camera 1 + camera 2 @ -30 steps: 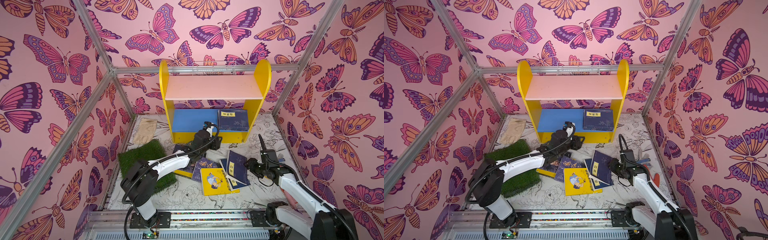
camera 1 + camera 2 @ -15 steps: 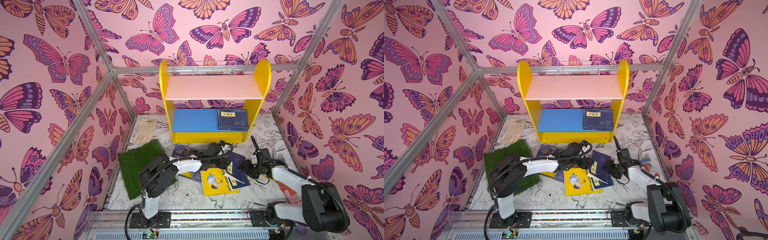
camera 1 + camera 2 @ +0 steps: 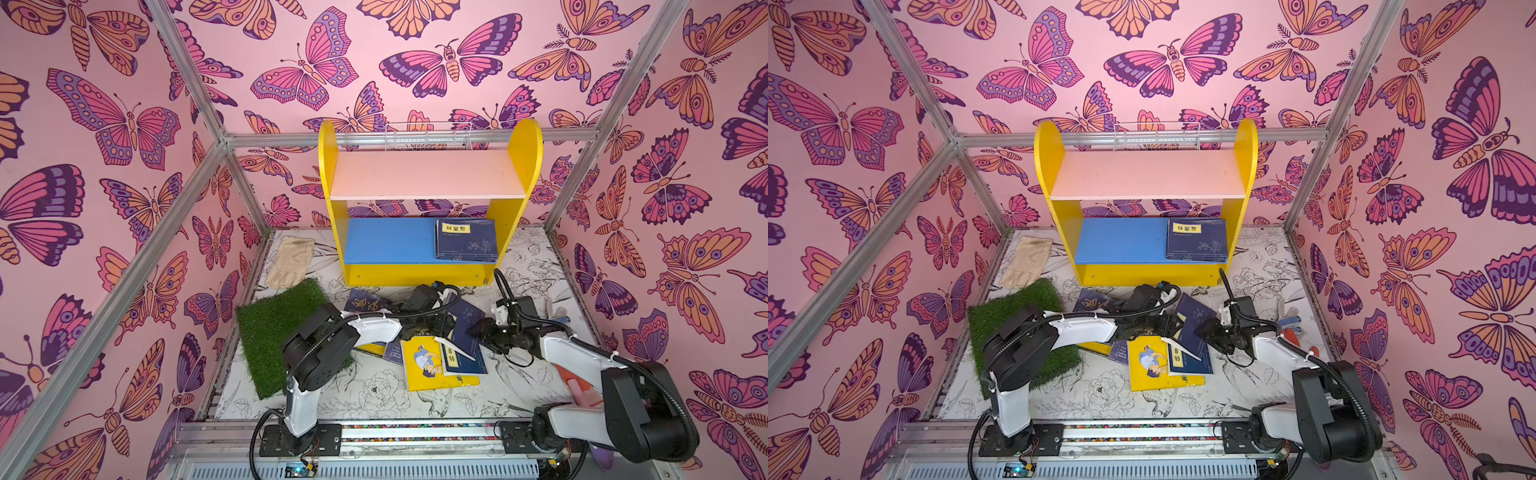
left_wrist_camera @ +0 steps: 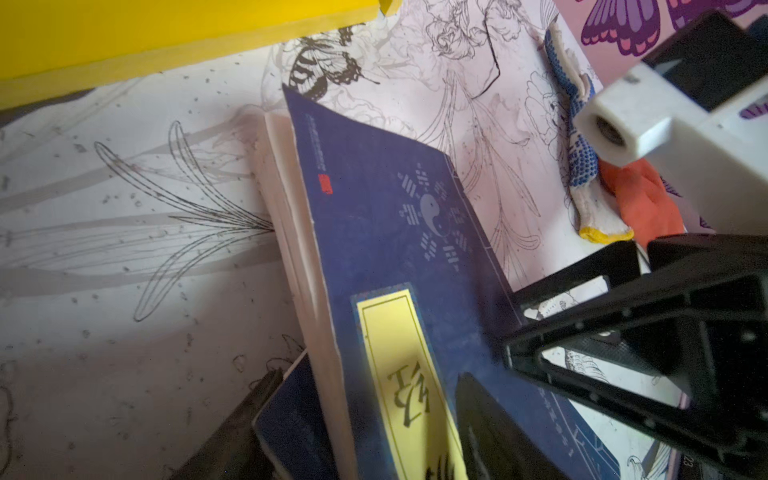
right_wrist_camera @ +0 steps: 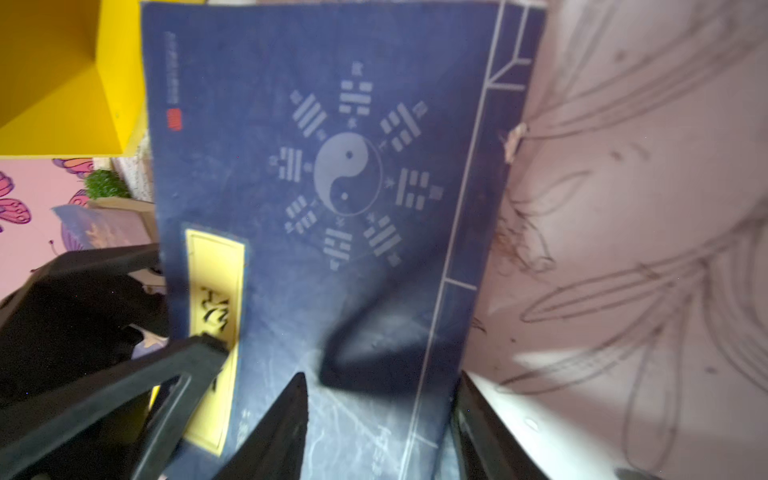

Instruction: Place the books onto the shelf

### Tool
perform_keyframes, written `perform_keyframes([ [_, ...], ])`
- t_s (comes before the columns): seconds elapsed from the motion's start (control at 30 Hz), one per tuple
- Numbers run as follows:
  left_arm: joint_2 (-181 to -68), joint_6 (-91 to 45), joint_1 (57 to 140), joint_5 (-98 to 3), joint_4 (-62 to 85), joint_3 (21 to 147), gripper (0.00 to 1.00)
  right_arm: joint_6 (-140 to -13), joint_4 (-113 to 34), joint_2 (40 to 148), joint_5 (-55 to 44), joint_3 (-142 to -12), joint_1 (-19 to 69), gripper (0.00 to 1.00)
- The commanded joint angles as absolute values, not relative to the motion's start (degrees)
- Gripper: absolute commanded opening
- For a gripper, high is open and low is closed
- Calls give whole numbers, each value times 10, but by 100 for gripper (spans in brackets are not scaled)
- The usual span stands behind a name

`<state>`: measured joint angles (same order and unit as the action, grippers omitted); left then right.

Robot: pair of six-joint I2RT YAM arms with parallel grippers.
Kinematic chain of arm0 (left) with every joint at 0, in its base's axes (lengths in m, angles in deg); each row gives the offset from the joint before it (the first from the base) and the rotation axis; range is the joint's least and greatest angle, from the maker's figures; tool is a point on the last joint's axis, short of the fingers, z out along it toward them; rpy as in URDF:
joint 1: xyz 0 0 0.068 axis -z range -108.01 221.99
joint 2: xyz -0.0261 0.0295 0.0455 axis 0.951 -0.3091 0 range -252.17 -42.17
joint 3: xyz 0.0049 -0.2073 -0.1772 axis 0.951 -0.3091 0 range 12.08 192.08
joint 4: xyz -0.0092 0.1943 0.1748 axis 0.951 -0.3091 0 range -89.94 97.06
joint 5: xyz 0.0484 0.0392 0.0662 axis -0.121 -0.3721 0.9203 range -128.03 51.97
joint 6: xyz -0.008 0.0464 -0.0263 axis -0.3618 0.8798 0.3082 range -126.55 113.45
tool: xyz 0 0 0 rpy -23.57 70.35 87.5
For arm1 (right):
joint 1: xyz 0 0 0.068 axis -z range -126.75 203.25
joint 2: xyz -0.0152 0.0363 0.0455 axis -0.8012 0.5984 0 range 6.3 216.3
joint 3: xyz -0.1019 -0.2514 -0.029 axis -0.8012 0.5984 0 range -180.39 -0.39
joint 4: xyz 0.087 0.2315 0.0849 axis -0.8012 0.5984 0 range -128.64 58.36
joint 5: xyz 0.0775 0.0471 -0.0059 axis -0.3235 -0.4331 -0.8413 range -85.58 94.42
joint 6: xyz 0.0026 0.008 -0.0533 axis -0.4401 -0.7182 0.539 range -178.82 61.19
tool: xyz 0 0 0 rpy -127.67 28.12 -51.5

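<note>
Navy book (image 3: 465, 316), long axis toward the shelf (image 3: 415, 275), sits between spread left hand (image 3: 445, 329) and spread right hand (image 3: 478, 332).

Shelf (image 3: 428, 174): smooth matt painted boards. Navy book (image 5: 332, 166): matt paper cover, scuffed. Turf square (image 3: 266, 324) beside shelf: rough fibres. Glove (image 3: 291, 259): cloth.

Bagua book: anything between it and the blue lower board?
Nothing loose lies between the bagua book and the shelf; only the left gripper sits there. The blue lower board is bare on the left; a navy stack fills its right end.
</note>
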<state>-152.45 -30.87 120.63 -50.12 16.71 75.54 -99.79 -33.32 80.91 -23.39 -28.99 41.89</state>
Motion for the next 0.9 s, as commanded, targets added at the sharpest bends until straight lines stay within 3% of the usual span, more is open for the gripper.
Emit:
perform_keyframes([
  [0.0,-1528,-317,1202,-512,172,735,65,-1023,-425,787,-282,-295,410,53],
  [0.27,-1517,-314,1201,-518,192,720,51,-1068,-512,755,-295,-286,410,51],
  [0.37,-1516,-314,1201,-522,196,718,37,-1062,-501,755,-298,-290,410,46],
  [0.53,-1515,-316,1200,-520,198,718,15,-1064,-516,754,-309,-281,409,25],
  [0.63,-1513,-318,1200,-520,202,713,0,-1067,-526,757,-320,-277,408,23],
  [0.77,-1502,-322,1196,-521,225,696,0,-1064,-535,758,-321,-275,402,21],
  [0.87,-1484,-331,1186,-538,266,671,0,-1059,-541,761,-346,-279,398,12],
])
